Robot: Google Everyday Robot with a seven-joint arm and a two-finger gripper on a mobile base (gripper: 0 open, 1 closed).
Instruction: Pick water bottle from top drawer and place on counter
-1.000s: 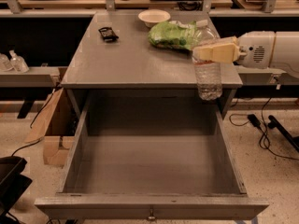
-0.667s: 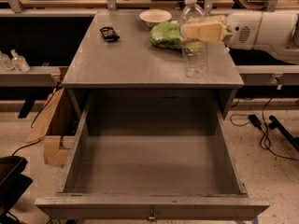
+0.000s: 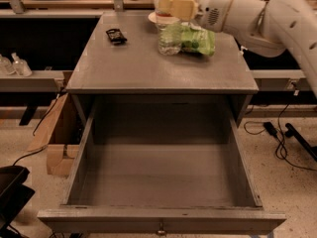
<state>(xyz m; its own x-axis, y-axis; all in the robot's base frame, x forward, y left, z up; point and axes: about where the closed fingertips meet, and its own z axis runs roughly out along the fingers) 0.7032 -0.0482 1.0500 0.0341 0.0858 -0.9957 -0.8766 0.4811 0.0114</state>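
Observation:
The clear ribbed water bottle stands upright over the back middle of the grey counter, its base held several cm above the surface. My gripper comes in from the right on a white arm and is shut on the water bottle's upper part with its pale yellow fingers. The cap is out of view above the picture's top edge. Below the counter, the top drawer is pulled wide out, its grey inside bare, with a small knob on the front panel.
A green bag lies right behind the bottle, with a white bowl beyond it. A small black object sits at the counter's back left. Pump bottles stand on the left shelf. A cardboard box and cables lie on the floor.
The gripper has carried the water bottle from the counter's right front edge leftward and toward the back, to in front of the green bag.

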